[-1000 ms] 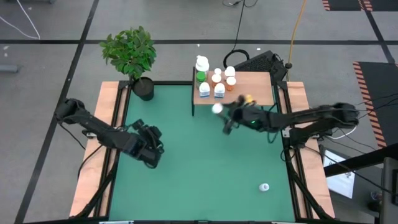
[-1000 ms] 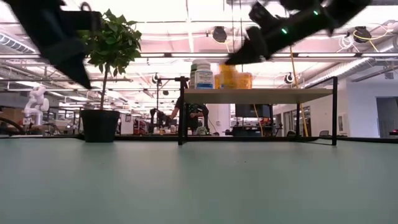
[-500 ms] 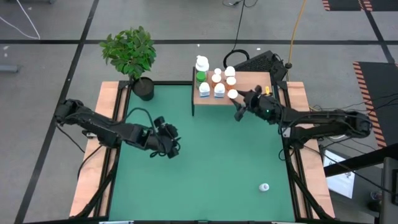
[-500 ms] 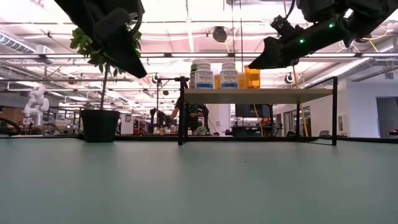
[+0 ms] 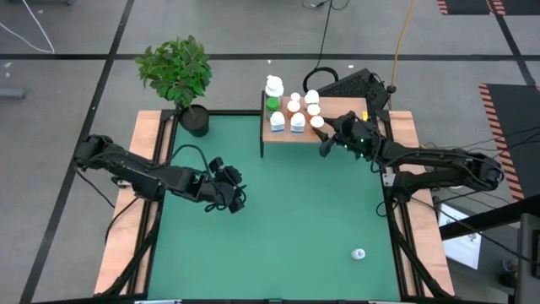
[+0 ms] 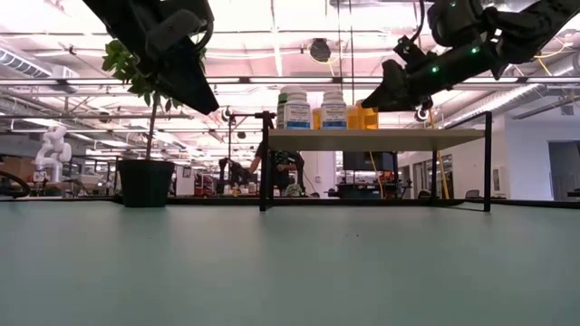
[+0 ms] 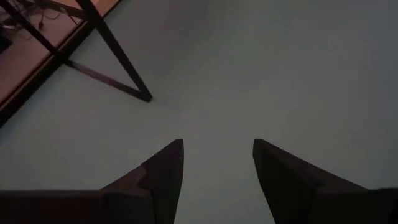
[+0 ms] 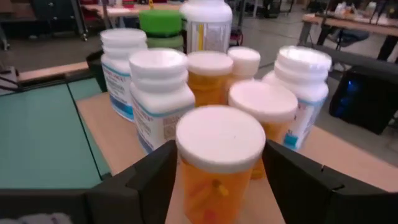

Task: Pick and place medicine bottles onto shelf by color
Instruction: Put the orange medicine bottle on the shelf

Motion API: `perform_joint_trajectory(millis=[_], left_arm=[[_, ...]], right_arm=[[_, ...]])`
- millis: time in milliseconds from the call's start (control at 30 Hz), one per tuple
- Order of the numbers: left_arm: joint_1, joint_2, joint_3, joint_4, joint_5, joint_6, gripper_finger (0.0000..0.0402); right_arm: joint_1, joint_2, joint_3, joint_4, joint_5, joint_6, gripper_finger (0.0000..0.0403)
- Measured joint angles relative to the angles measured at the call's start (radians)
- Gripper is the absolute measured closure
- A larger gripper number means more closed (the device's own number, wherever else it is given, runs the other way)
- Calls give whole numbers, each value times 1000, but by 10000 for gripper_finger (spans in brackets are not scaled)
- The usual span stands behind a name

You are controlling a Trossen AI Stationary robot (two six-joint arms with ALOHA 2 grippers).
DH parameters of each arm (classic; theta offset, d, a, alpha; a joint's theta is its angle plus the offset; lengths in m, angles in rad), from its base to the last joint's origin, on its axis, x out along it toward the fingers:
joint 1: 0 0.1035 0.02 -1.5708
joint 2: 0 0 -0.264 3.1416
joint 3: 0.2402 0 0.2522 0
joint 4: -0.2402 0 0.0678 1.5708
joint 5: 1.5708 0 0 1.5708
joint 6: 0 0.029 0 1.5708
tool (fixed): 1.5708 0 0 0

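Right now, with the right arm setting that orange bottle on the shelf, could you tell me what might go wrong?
1. The orange bottle between the right end effector's fingers stands right by the shelf's front edge; released there, it may tip off.
2. Other bottles crowd close behind it, such as the nearest white-capped one, so pushing it farther in may knock them.
3. One bottle lies alone on the mat, far from the left end effector.

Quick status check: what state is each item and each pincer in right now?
Right pincer: over the shelf, fingers either side of an orange bottle, grip unclear.
Orange bottle: upright, white cap on, at the shelf's front.
Other shelf bottles: upright, capped, clustered.
Stray bottle: alone on the green mat.
Left pincer: open, empty, above the mat.
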Motion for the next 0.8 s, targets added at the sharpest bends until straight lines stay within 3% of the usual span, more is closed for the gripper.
perform_joint_trajectory(millis=[333,500,800], left_arm=[[-1,0,0,-1,-9,-9,205],[-14,0,0,-42,-10,-20,195],[-8,0,0,-54,-10,-9,165]], right_arm=[[13,-18,-1,8,8,14,114],[72,-72,0,-56,135,-29,119],[123,-77,0,-181,163,-26,141]])
